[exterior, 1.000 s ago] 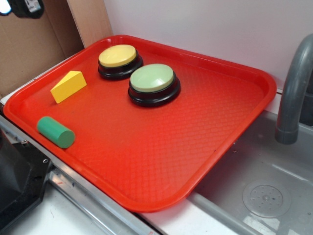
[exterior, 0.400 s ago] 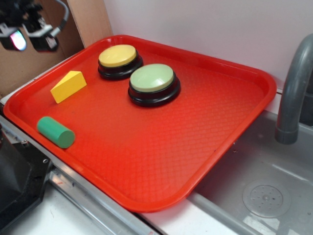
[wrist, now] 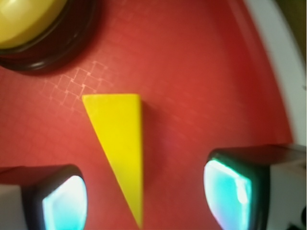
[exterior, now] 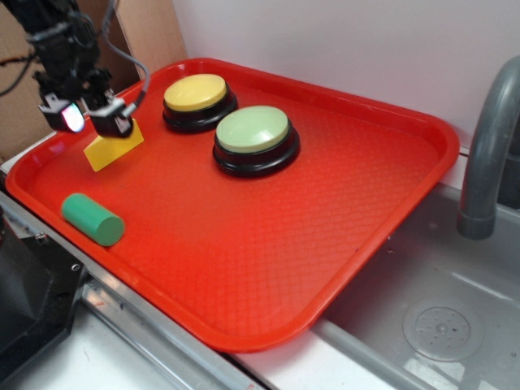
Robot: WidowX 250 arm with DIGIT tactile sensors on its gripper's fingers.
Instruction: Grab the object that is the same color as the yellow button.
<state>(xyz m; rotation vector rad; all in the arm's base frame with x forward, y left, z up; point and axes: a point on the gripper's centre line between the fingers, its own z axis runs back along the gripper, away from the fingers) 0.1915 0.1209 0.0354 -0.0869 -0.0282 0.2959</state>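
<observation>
You have a red tray (exterior: 341,244) carrying a yellow wedge block (exterior: 112,151) near its left rim, a green cylinder (exterior: 93,219) lying just in front of it, and a yellow button (exterior: 196,93) beside a pale green button (exterior: 253,130) toward the back.

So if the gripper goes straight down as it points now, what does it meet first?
Most likely the yellow wedge. In the wrist view it lies between the open fingers of the gripper, so it should pass into the gap. Depth is unclear; the fingertips may reach the red tray beside it.
</observation>
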